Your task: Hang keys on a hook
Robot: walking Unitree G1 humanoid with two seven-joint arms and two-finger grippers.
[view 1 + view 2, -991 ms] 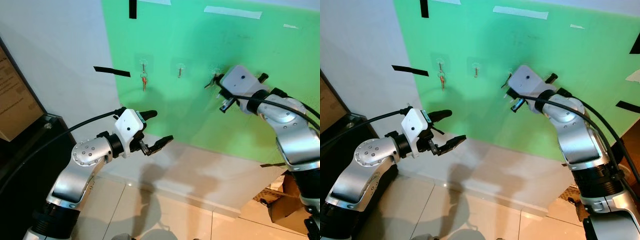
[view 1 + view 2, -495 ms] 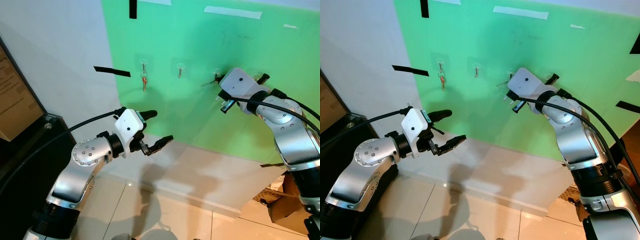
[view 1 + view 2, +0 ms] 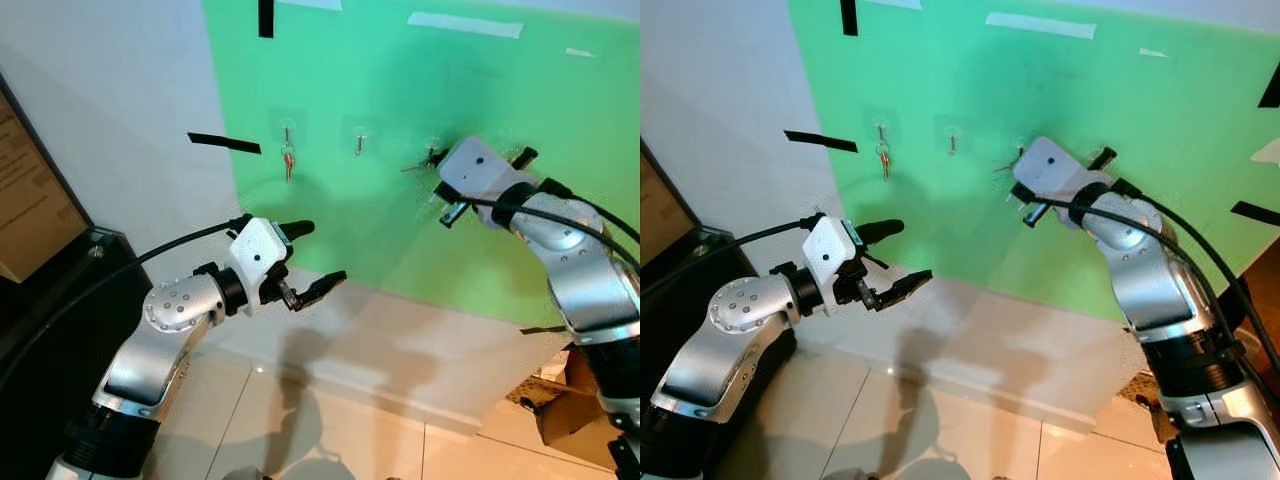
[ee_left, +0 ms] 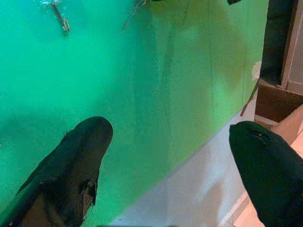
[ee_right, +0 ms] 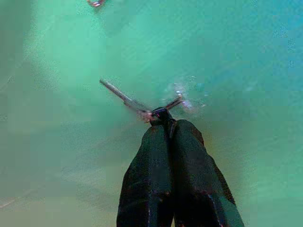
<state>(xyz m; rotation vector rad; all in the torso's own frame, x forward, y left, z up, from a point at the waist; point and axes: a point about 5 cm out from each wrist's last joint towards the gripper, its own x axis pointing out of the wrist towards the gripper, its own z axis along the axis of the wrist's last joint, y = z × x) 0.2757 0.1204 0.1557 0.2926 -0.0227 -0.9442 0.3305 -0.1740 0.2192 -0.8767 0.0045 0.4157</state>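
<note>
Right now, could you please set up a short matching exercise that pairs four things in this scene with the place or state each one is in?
Things:
1. left pincer
2. right pincer
3. keys with a red tag
4. middle hook

States or places:
a. shut on a key at the third hook
b. hanging from the leftmost hook
c. open, held out in front of the green wall
d. bare, with nothing on it

Pairs: 1-c, 2-a, 3-b, 4-d
</note>
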